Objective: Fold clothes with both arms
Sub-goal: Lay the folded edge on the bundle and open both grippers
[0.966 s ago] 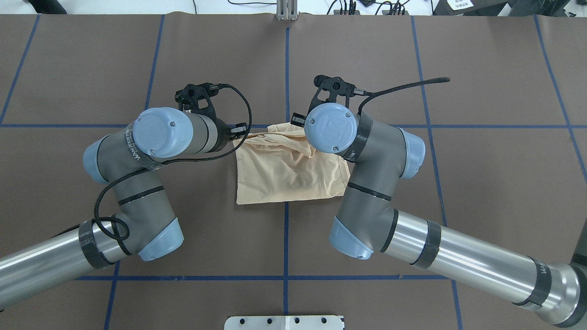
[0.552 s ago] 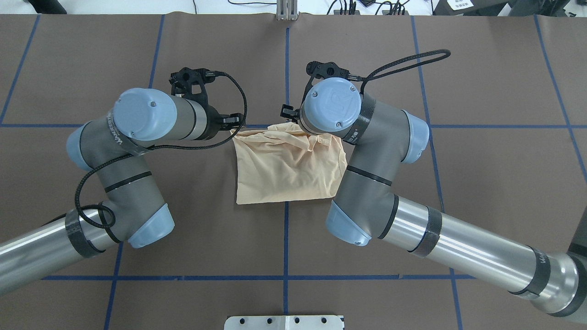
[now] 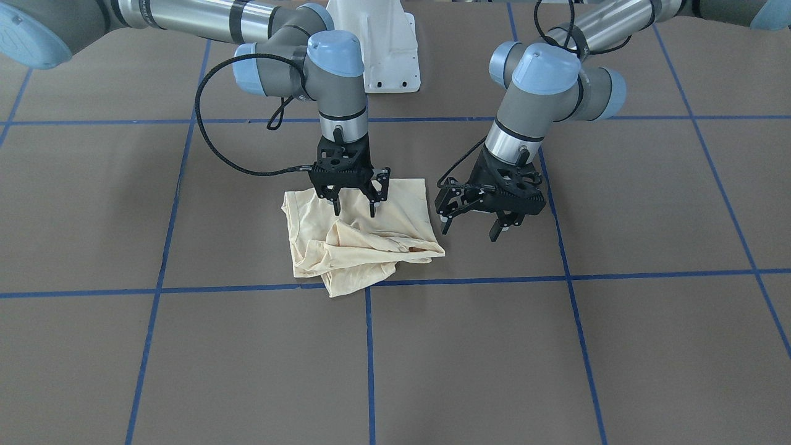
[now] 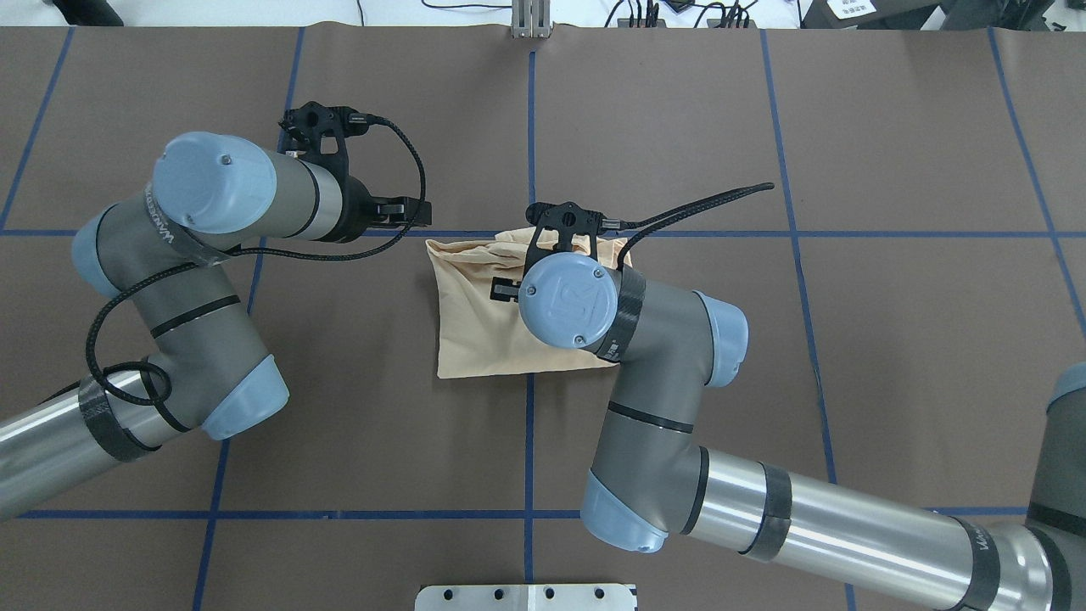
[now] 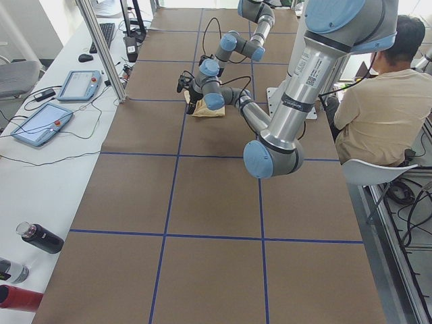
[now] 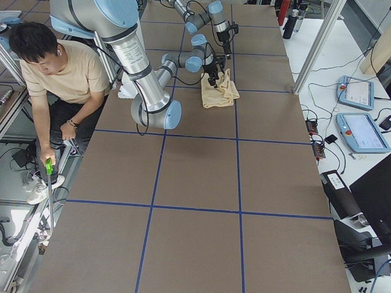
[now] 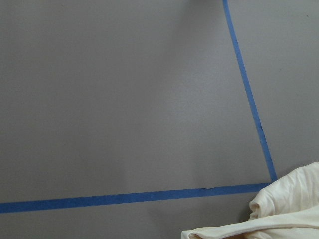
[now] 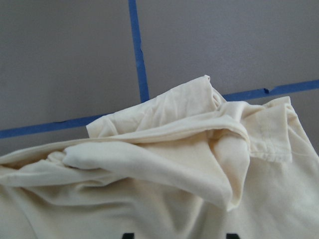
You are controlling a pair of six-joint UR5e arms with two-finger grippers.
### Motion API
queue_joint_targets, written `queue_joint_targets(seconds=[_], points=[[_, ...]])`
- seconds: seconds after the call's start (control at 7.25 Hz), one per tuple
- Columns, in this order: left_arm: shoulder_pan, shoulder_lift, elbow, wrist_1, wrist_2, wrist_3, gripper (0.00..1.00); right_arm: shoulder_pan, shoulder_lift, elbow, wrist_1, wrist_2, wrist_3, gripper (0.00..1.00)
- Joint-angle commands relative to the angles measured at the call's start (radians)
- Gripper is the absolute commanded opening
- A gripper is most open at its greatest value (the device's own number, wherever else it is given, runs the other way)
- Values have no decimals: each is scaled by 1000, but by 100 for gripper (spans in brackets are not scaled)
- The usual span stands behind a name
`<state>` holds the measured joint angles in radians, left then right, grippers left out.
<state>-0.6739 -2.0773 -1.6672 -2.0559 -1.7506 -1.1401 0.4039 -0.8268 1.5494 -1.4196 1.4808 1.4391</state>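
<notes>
The cream shirt (image 3: pixel 361 238) lies folded and rumpled at the table's middle (image 4: pixel 475 331), with a bunched fold along its far edge (image 8: pixel 164 154). The dark tips of my right gripper's fingers show at the bottom of the right wrist view. My right gripper (image 3: pixel 355 210) hangs open and empty just above the shirt's robot-side half, mostly hidden under its wrist in the overhead view. My left gripper (image 3: pixel 471 225) is open and empty, above the bare mat beside the shirt (image 4: pixel 413 214). The left wrist view shows only a shirt corner (image 7: pixel 279 216).
Blue tape lines (image 3: pixel 371 346) grid the brown mat. The white pedestal base (image 3: pixel 389 55) stands at the robot's side. A seated operator (image 5: pixel 378 108) is beside the table. Tablets (image 5: pixel 40 121) and bottles (image 5: pixel 40 237) lie on the side bench.
Both grippers have left the shirt's far edge. The left gripper has moved off to the left onto bare mat. The right gripper has moved back over the shirt's middle. The lifted edge has settled.
</notes>
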Motion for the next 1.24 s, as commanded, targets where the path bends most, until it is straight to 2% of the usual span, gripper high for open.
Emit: queue_joint_targets(seconds=[0.0, 0.14, 0.28, 0.69, 0.83, 0.97, 1.1], points=[[-1, 2, 0, -1, 0, 0, 100, 6, 8, -26, 2, -13, -11, 15], [-1, 2, 0, 0, 0, 0, 100, 44, 14, -37, 1, -14, -23, 13], [-1, 2, 0, 0, 0, 0, 100, 70, 41, -92, 8, -23, -43, 13], [-1, 2, 0, 0, 0, 0, 100, 151, 155, -360, 176, -31, -94, 14], [-1, 2, 0, 0, -1, 0, 100, 177, 159, -382, 201, -25, -121, 20], [-1, 2, -2, 0, -3, 0, 100, 193, 161, -382, 202, -10, -149, 50], [-1, 2, -2, 0, -4, 2, 100, 194, 161, -376, 202, 1, -151, 99]])
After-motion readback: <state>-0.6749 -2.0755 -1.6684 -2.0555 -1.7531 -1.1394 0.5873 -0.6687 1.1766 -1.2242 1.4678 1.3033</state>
